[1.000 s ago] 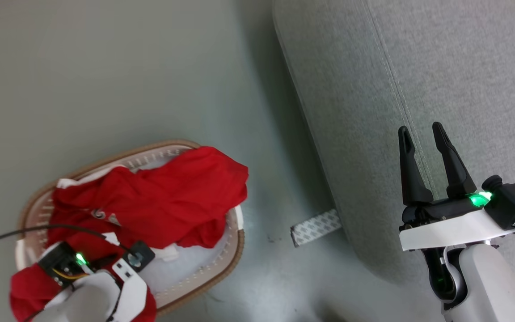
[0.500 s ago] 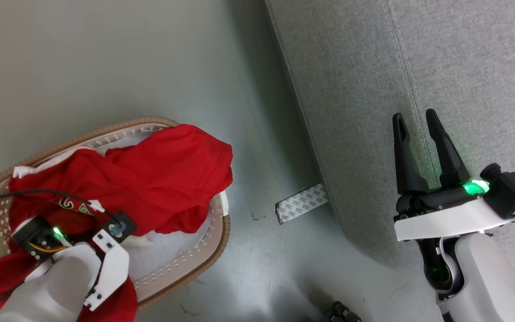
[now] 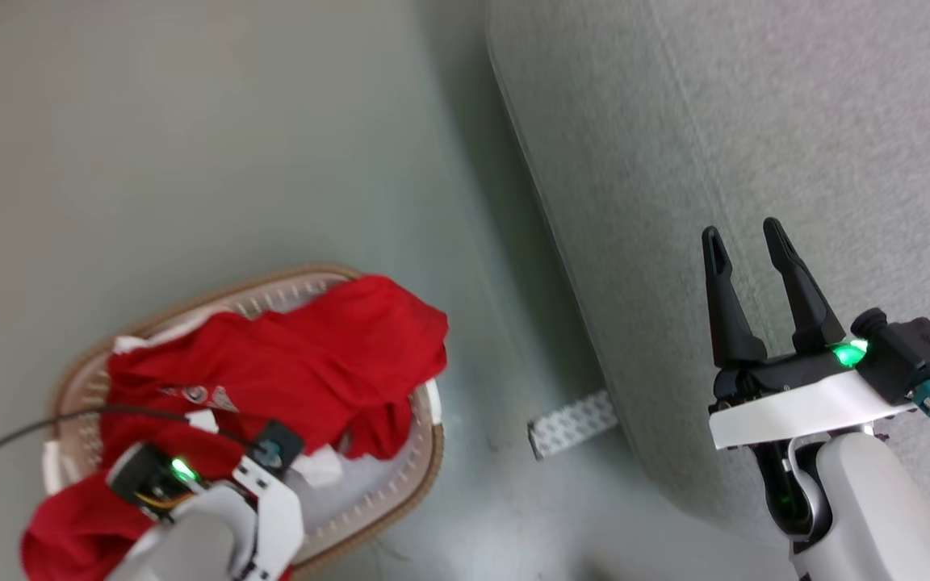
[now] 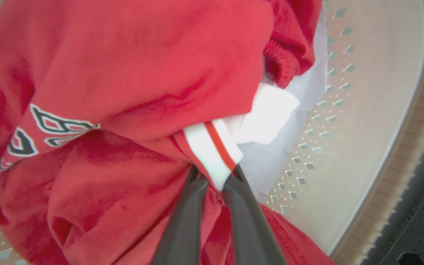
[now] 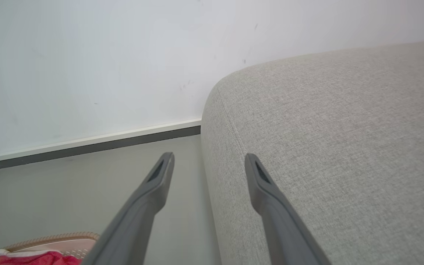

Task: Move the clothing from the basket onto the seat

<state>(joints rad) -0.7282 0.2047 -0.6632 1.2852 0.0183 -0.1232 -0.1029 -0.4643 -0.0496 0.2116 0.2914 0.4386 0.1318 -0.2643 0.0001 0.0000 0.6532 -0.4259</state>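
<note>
The clothing (image 3: 312, 363) is a heap of red fabric lying in the round cream basket (image 3: 426, 452) on the floor at the lower left, with one fold spilling over the near rim. In the left wrist view my left gripper (image 4: 215, 178) is shut on the white, red-striped trim of the jersey (image 4: 142, 55), above the basket's perforated wall (image 4: 363, 110). My right gripper (image 3: 741, 230) hovers open and empty over the edge of the grey seat (image 3: 756, 121). Its fingers frame the seat's rounded corner (image 5: 326, 129) in the right wrist view.
A grey-and-white patterned strip (image 3: 571, 424) lies on the floor at the seat's base. A black cable (image 3: 29, 428) runs from my left wrist off to the left. A white wall with a dark skirting line (image 5: 87, 145) stands behind the seat.
The head camera swung left and back. My left wrist stays low in the basket, a little further right, and its jaws have closed on the jersey's trim. The right gripper holds its pose.
</note>
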